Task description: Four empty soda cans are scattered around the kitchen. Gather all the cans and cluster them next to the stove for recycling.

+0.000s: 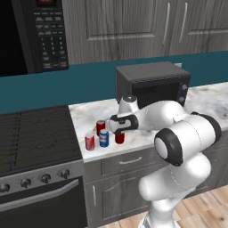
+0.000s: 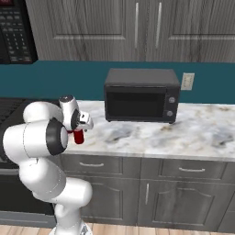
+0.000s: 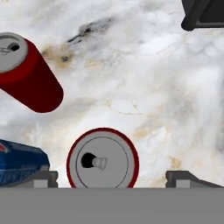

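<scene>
Looking from the left base view: gripper (image 1: 119, 132) hanging low over the marble counter (image 1: 89, 113), right above a red can (image 1: 119, 138) standing upright on the counter; just left of it, a blue can (image 1: 103, 138), a second red can (image 1: 90, 141) nearest the stove (image 1: 35, 133), and a third red can (image 1: 100, 126) behind them, all four clustered close together beside the stove's right edge. Behind, a boxy black microwave (image 1: 153, 84) on the counter. Seen from the right base view: gripper (image 2: 81, 128) directly over the red can (image 2: 79, 137), microwave (image 2: 141, 95) well to the right. Peering down the hand view: finger tips (image 3: 186, 178) set wide apart on either side of the red can's silvery top (image 3: 103, 159), not touching it; blue can (image 3: 22, 162) at left, another red can (image 3: 30, 74) farther off.
</scene>
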Controlling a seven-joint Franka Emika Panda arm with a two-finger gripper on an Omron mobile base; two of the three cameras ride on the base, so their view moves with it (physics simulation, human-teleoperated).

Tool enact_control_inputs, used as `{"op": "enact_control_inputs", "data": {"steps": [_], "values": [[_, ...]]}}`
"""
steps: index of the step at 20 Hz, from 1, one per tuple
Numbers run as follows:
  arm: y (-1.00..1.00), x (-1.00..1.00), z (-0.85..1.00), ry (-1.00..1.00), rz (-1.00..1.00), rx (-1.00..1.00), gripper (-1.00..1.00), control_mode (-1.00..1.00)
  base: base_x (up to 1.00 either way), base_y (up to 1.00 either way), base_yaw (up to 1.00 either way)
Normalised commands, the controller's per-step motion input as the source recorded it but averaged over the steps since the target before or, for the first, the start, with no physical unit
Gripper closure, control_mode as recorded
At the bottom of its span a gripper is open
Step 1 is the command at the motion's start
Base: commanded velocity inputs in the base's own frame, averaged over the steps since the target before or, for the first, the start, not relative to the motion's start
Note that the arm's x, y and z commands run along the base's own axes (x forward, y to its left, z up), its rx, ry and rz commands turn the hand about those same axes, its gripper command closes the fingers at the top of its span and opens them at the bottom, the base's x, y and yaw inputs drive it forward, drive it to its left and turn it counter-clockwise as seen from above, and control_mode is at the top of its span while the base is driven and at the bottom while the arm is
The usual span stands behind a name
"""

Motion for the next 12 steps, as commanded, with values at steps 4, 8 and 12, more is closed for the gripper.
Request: {"op": "enact_control_inputs", "data": {"steps": [4,8,12], "values": [[0.0,-0.19,0.36,0.0,0.0,0.0,-1.0,-1.0,0.0,0.0,0.0],[-0.03,-0.4,0.4,0.0,0.0,0.0,-1.0,-1.0,0.0,0.0,0.0],[-0.12,-0.67,0.4,-0.02,0.0,0.0,-1.0,-1.0,0.0,0.0,0.0]]}}
